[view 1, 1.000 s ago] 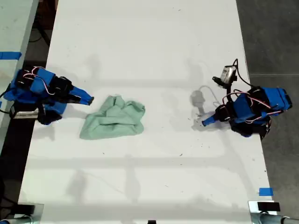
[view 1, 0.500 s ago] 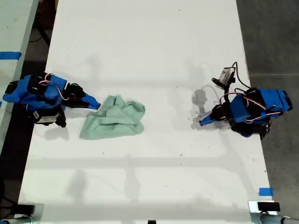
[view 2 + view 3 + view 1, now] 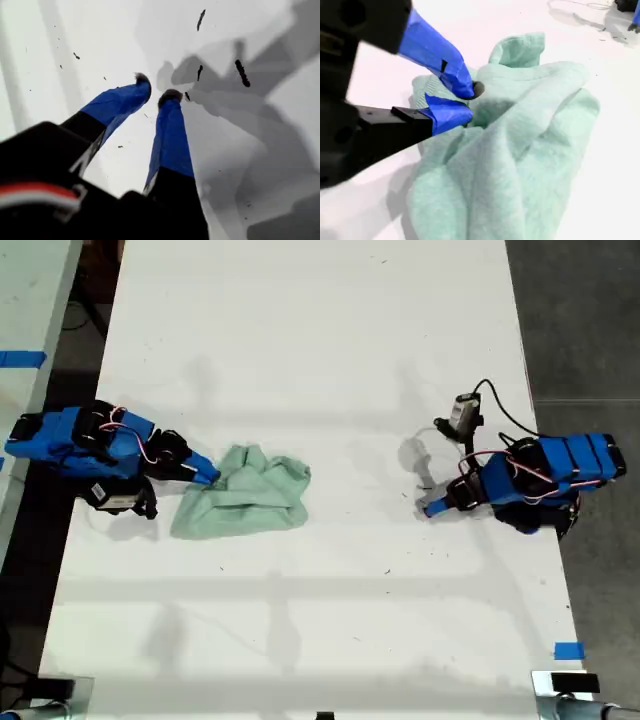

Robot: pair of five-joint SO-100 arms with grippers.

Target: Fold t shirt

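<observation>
Second gripper [image 3: 467, 102] is the one on the t shirt [image 3: 243, 493]: tips nearly together, pinching a fold at the cloth's edge toward the exterior view's left, though real grip is hard to confirm. Shirt's bunched, long axis roughly across the table [image 3: 320, 340]. My first gripper [image 3: 156, 90] hovers slightly parted, empty, well apart.

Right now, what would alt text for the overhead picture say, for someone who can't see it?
A crumpled mint-green t shirt lies on a white table between two blue robot arms. My second gripper, on the exterior view's left, touches the shirt's edge; my first gripper, on the right, points at bare table, well apart from it.
</observation>
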